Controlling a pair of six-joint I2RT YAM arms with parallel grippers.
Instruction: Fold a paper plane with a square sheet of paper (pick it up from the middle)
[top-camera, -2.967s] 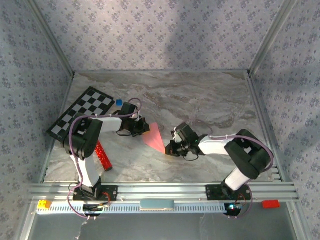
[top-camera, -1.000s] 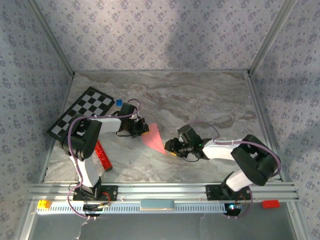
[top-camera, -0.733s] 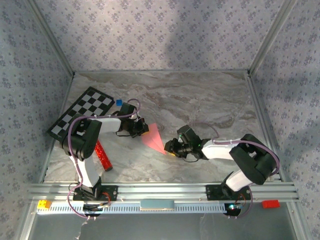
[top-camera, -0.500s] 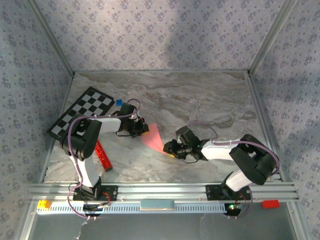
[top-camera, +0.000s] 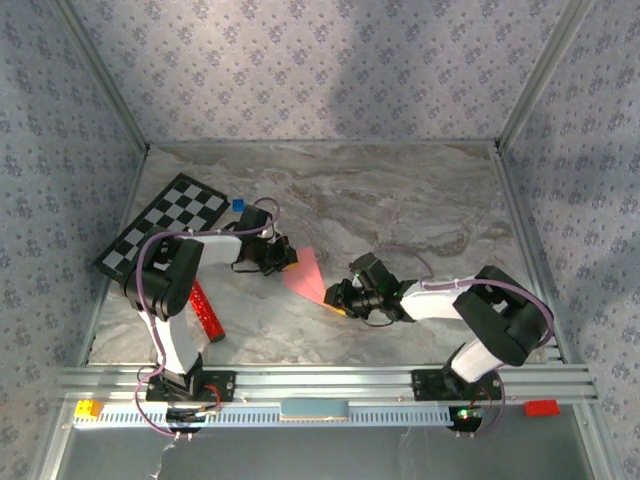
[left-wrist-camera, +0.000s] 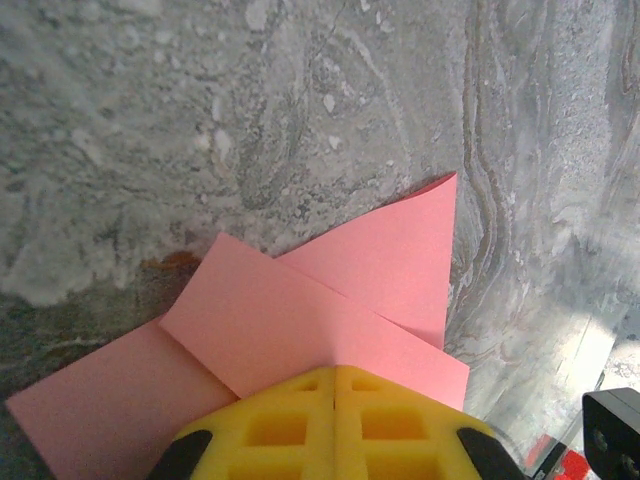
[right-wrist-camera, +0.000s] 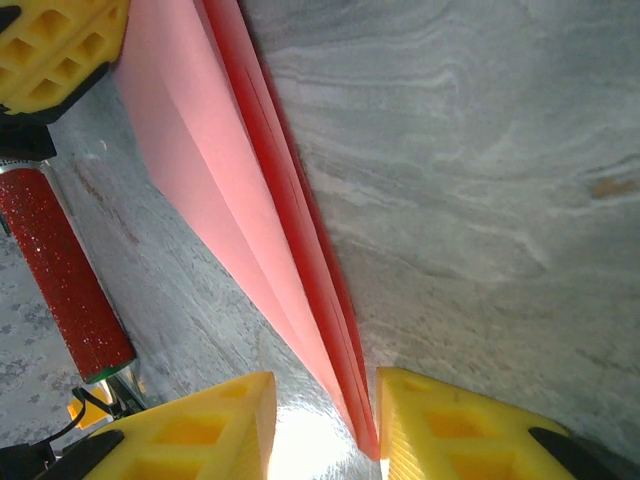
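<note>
Closing in: right gripper (top-camera: 335, 297) now at the sharp tip of the paper plane (top-camera: 308, 275), slid left from where it hung three seconds back, jaws narrower than a second ago.
Meaning for the task: folds look largely made; judged a pinch coming onto the nose, to press a crease or to lift.
Right jaws: part spread, astride the tip; folded edge just beside one yellow finger (right-wrist-camera: 450, 430), clear gap to the other, so not clamped yet.
Near left: red glittery bar (top-camera: 207, 310) flat on the marble table (top-camera: 420, 200), apart from the plane.
Plane's place: mid-table between the two grippers, lying low, tip toward the right arm, wide end toward the left; layered flaps showing in the left wrist view.
Left gripper (top-camera: 283, 257): pads pressed together, sitting on the wide end; pinching a layer or only pinning it down, cannot tell.
Farther back: checkerboard (top-camera: 165, 225) at the left edge, tiny blue cube (top-camera: 238, 204) by its corner, both well clear.
</note>
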